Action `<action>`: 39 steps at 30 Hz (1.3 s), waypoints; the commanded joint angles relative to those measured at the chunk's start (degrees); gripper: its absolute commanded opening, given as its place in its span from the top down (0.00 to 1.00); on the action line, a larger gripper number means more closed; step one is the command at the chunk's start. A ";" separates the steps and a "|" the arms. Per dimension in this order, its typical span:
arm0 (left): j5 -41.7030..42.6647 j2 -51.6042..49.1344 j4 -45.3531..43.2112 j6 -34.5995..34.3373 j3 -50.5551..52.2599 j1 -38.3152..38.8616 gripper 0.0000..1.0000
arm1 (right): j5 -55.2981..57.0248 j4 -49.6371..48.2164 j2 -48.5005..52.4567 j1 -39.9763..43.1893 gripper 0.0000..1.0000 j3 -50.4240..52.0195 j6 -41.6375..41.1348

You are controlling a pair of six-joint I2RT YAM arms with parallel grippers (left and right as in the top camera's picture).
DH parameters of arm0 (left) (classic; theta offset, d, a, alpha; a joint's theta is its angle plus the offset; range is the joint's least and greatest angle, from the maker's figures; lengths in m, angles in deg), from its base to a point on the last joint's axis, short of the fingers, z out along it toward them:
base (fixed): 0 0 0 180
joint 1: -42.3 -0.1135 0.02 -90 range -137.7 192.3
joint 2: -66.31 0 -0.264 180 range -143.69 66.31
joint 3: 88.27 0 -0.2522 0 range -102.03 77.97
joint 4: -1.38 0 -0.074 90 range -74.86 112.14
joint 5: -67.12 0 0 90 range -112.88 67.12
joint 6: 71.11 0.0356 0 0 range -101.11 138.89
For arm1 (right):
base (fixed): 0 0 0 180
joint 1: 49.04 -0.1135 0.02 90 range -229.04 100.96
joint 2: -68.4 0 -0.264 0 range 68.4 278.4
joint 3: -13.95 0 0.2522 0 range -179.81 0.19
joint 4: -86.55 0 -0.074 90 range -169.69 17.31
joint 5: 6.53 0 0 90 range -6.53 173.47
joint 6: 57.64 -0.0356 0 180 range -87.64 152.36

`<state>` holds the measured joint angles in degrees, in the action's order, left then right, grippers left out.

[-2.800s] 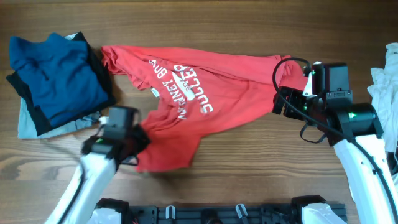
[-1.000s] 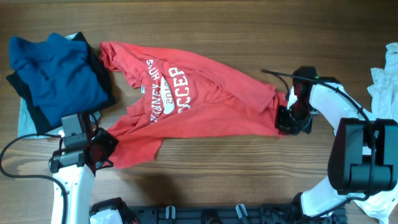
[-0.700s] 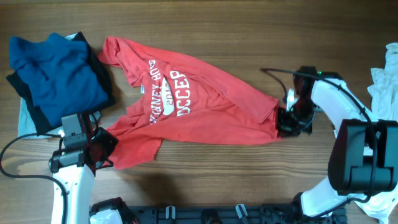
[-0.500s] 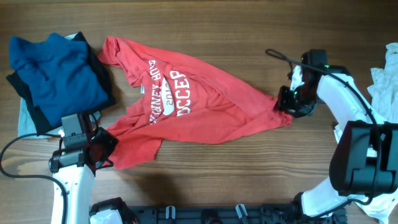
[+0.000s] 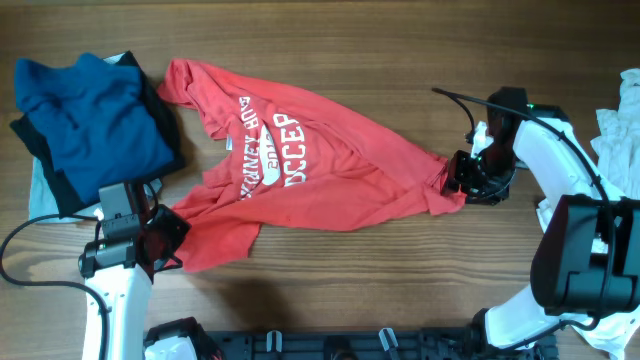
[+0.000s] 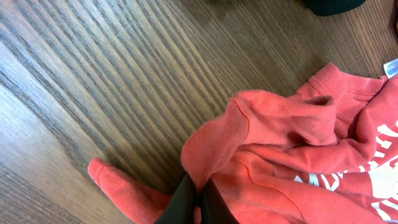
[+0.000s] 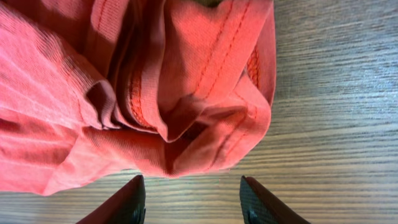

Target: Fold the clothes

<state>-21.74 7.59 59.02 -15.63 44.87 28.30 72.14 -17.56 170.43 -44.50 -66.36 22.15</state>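
Big wood-grain worktop (image 5: 400,60) takes up pretty much everything here. The red T-shirt (image 5: 330,185) is sprawled across the middle of it, stretched on a diagonal from upper left down to the right and nowhere near flat. It's all wrinkles and bunched ridges, with white lettering (image 5: 280,150) showing sideways from the overhead view.

Just left of the shirt sits a folded stack (image 5: 90,120), blue on top with black and pale blue edges peeking out underneath. It's near the shirt's upper-left corner, though I can't tell if they touch. Way over at the right edge there's a crumpled white garment (image 5: 618,130), well apart from the shirt, with the right arm standing between the two.

The left tool (image 6: 199,202) is clenched on the lower-left corner of the red T-shirt, fabric pinched between the fingers. The right tool (image 7: 194,193) sits just off the bunched hem at the right end, fingers spread and gripping nothing.
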 commanded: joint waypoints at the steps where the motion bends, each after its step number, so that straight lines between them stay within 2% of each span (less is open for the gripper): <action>1: -0.96 -0.22 -0.13 1.38 -0.17 -0.42 0.96 | 0.94 -1.07 -4.04 -0.02 0.50 -0.52 -0.22; 6: -0.96 -0.22 -0.13 1.57 -0.17 -0.42 0.96 | 0.68 1.20 -11.98 -0.26 0.50 -0.50 0.81; 11: -0.96 -0.22 -0.15 1.55 -0.17 -0.42 0.96 | 0.72 3.45 -14.21 -3.56 0.51 0.72 1.01; 14: -0.96 -0.22 -0.11 1.57 -0.17 -0.42 0.96 | 1.22 0.24 -13.94 -7.04 0.51 4.52 -2.19; 16: -0.96 -0.22 -0.07 1.57 -0.17 -0.42 0.96 | 3.78 -2.67 -13.86 -8.81 0.50 8.00 -8.41; 25: -0.96 -0.22 -0.11 2.05 -0.17 -0.42 0.96 | 6.19 -13.62 -13.86 -9.31 0.45 18.99 -24.59; 36: -0.92 -0.22 -0.09 2.43 -0.17 -0.42 0.96 | 5.53 -24.02 -13.75 -9.31 0.45 23.87 -25.94; 39: -0.92 -0.22 -0.09 2.43 -0.17 -0.42 0.96 | 5.53 -26.16 -13.70 -9.31 0.48 24.59 -25.99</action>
<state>-21.74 7.59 59.02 -14.36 44.87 28.30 76.71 -42.04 156.47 -53.77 -42.82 -2.58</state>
